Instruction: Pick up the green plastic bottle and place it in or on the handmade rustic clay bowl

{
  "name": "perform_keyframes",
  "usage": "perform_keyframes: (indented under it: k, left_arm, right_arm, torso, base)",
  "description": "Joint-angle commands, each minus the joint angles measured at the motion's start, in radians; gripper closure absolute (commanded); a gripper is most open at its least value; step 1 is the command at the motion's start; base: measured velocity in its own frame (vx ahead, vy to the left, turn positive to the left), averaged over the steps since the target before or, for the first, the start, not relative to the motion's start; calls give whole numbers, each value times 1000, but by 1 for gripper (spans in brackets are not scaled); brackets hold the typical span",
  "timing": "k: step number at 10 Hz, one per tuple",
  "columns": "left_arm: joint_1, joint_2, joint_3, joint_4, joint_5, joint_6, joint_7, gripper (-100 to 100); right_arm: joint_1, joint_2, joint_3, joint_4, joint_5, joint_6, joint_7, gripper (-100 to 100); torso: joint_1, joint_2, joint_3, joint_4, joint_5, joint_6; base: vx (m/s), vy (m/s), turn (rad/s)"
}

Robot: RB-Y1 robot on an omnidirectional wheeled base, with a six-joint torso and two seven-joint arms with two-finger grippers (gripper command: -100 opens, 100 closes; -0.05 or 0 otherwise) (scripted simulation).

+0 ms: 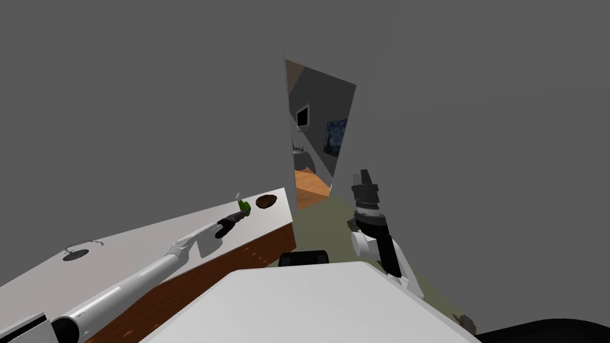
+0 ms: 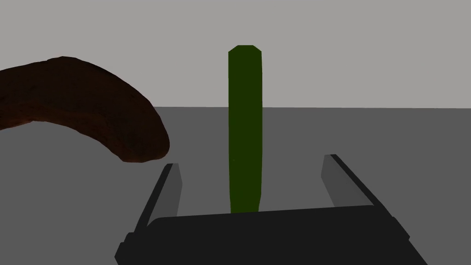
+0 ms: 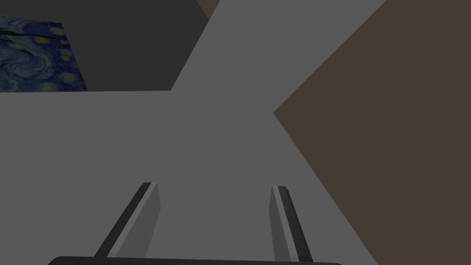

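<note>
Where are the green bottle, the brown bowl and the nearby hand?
green bottle (image 2: 245, 124): left wrist view, middle of its body.
brown bowl (image 2: 92, 103): left wrist view, its outer wall.
left gripper (image 2: 251, 164): left wrist view, midway between its fingertips.

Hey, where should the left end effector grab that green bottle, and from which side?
Grip the green bottle around its lower body, coming in level from where the left end effector now faces it. It stands upright, tall and narrow, centred between the open fingers, so closing on its straight sides should hold. The brown bowl sits close beside one finger; avoid drifting that way.
</note>
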Motion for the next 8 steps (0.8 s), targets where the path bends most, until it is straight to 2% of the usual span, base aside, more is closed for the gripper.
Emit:
perform_keyframes:
  k: [1, 6, 8]
  left_arm:
    - [3, 1, 2, -1, 0, -1, 1, -100]
    - [3, 1, 2, -1, 0, -1, 1, -100]
    - [-4, -39, 18, 47, -17, -18, -13, -100]
  right_arm:
    - [0, 0, 0, 0, 0, 0, 0, 0]
    - [0, 0, 0, 0, 0, 0, 0, 0]
    - [0, 0, 0, 0, 0, 0, 0, 0]
  torso:
    - [0, 0, 0, 0, 0, 0]
    - [1, 1, 0, 0, 0, 0]
    - [0, 0, 0, 0, 0, 0]
  base:
    - [5, -7, 19]
    - [-1, 2, -4]
    - [-9, 11, -33]
